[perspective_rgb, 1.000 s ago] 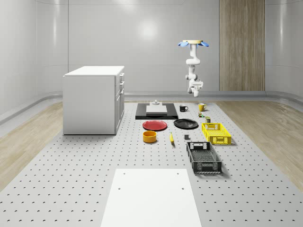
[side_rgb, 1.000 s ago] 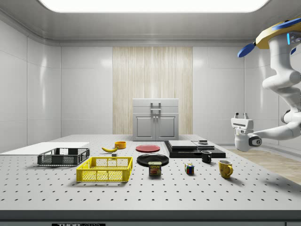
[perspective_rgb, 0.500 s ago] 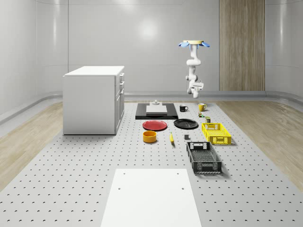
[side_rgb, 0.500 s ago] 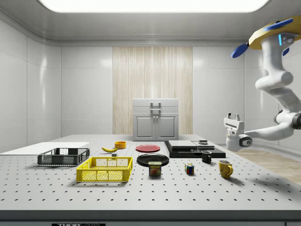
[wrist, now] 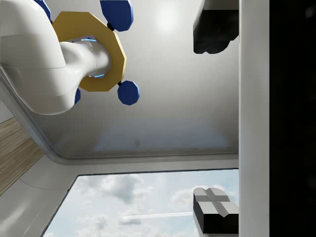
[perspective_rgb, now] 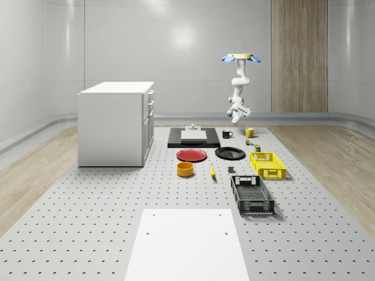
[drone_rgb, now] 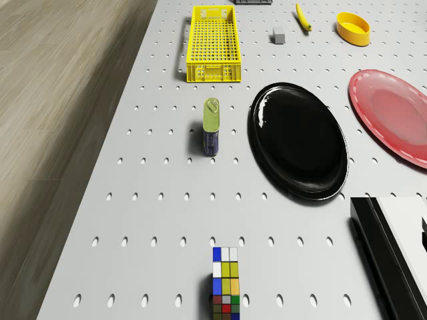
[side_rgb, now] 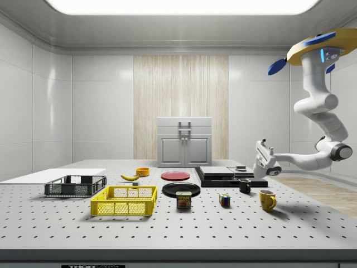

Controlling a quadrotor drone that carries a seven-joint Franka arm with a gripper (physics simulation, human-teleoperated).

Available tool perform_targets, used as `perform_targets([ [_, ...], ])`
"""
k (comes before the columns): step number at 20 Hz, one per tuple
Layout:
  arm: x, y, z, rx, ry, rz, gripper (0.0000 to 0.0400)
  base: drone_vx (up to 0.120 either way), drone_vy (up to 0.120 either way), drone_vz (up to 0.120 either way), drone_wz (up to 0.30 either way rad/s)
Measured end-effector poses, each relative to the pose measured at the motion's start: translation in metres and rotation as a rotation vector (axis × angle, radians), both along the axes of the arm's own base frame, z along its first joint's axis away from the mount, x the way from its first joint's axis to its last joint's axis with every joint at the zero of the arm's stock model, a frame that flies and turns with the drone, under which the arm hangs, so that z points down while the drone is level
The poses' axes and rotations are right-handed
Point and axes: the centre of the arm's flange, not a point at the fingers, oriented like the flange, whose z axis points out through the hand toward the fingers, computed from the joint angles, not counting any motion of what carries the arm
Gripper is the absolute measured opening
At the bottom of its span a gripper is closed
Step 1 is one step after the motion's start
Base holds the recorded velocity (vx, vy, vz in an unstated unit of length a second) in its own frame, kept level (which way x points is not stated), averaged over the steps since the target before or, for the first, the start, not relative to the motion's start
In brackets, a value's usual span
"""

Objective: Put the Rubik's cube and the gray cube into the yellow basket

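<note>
The Rubik's cube (side_rgb: 224,200) (drone_rgb: 225,283) stands on the table between a tin can and a yellow mug. The small gray cube (drone_rgb: 278,36) (perspective_rgb: 231,170) sits beside the yellow basket (side_rgb: 125,201) (perspective_rgb: 268,164) (drone_rgb: 213,43), which holds nothing. The drone (side_rgb: 321,47) (perspective_rgb: 241,58) hovers high over the table's far end, beyond the mugs. My gripper (side_rgb: 261,146) (perspective_rgb: 240,111) hangs in the air above the black mug, tilted with its fingers pointing up. In the wrist view the gripper (wrist: 215,123) is open, nothing between the fingers, facing the ceiling and the drone body (wrist: 94,52).
A tin can (drone_rgb: 211,125), a black plate (drone_rgb: 298,140) and a red plate (drone_rgb: 393,113) lie between the Rubik's cube and the basket. A yellow mug (side_rgb: 267,199) and a black mug (side_rgb: 244,185) stand near the arm. A black basket (perspective_rgb: 252,195) and a white cabinet (perspective_rgb: 116,123) stand farther off.
The drone and arm have shifted toward the side view's left. The gripper has moved left with them, sunk slightly and tilted its upward-pointing fingers. The objects on the table have not moved.
</note>
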Motion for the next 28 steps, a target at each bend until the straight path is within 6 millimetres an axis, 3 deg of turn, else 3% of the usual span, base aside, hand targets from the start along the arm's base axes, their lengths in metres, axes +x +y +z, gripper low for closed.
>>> perform_targets([
  [3, 0.001, 0.024, -0.030, -0.387, -0.001, -0.013, 0.0400, 0.120, 0.000, -0.120, 0.000],
  [6, 0.002, 0.036, -0.077, -0.882, 0.000, -0.030, 0.0400, 0.120, 0.000, -0.120, 0.000],
  [10, 0.004, 0.016, -0.137, -1.537, 0.000, -0.055, 0.0400, 0.120, 0.000, -0.120, 0.000],
  [14, 0.005, -0.018, -0.166, -1.984, 0.002, -0.069, 0.0400, 0.120, 0.000, -0.120, 0.000],
  [20, 0.005, -0.047, -0.176, -2.296, 0.004, -0.073, 0.0400, 0.120, 0.000, -0.120, 0.000],
  [28, 0.005, -0.059, -0.178, -2.420, 0.005, -0.072, 0.0400, 0.100, -0.050, -0.120, 0.000],
])
